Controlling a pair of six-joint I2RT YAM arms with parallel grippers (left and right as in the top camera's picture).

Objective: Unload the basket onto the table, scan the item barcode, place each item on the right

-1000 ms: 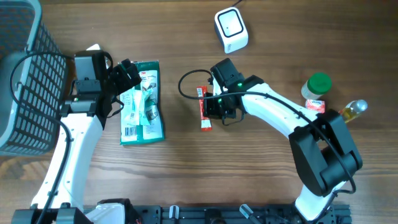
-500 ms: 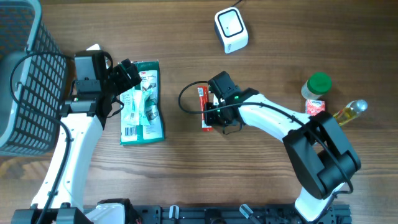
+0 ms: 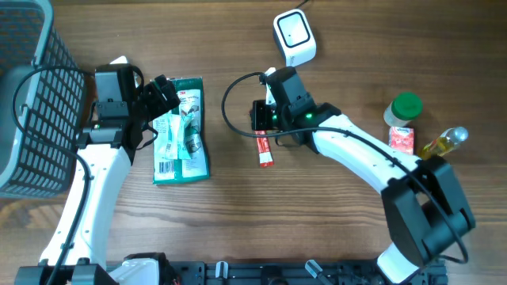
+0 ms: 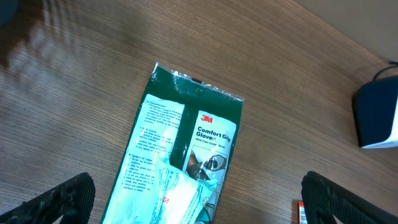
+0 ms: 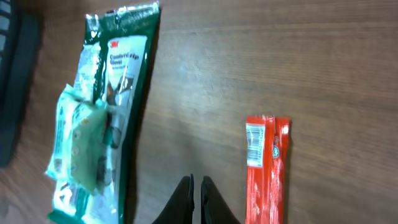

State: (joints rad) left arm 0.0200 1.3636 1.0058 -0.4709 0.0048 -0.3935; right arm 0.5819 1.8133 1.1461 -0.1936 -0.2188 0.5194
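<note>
At counter centre: red stick packet lies flat, barcode up, apart from white scanner | right gripper pinched shut, empty, just beside packet | left gripper wide over green glove pack | step: pickup, likely | next: open, straddle packet, grasp.

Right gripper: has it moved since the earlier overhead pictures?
Yes. The right gripper has moved up the frame, nearer the white scanner.
</note>
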